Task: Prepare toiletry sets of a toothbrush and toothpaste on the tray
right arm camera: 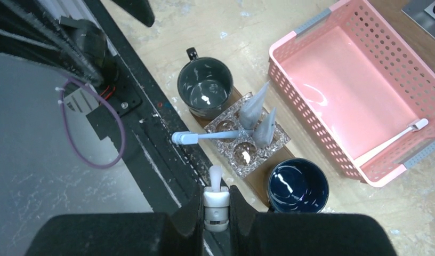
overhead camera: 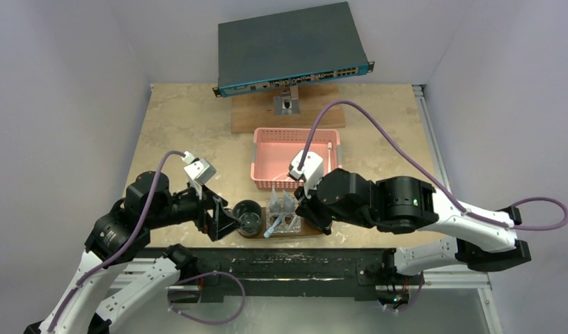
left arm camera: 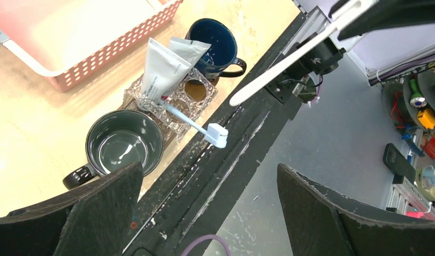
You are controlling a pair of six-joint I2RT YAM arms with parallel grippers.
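My left jaws stand wide apart, gripping nothing, at the left of the top view beside the dark grey ceramic mug (overhead camera: pixel 248 216). Right of it, on the oblong dark-brown wooden tray (right arm camera: pixel 256 186), the clear glass holder (right arm camera: pixel 242 154) carries two silvery-grey toothpaste tubes (right arm camera: pixel 254 106) and one light-blue toothbrush (right arm camera: pixel 204 136) lying across it. My right jaws are clamped on a white toothbrush (right arm camera: pixel 216 197). Its long axis points up the wrist frame toward the holder's free wells just above, so I judge this arm is the one placed to seat it.
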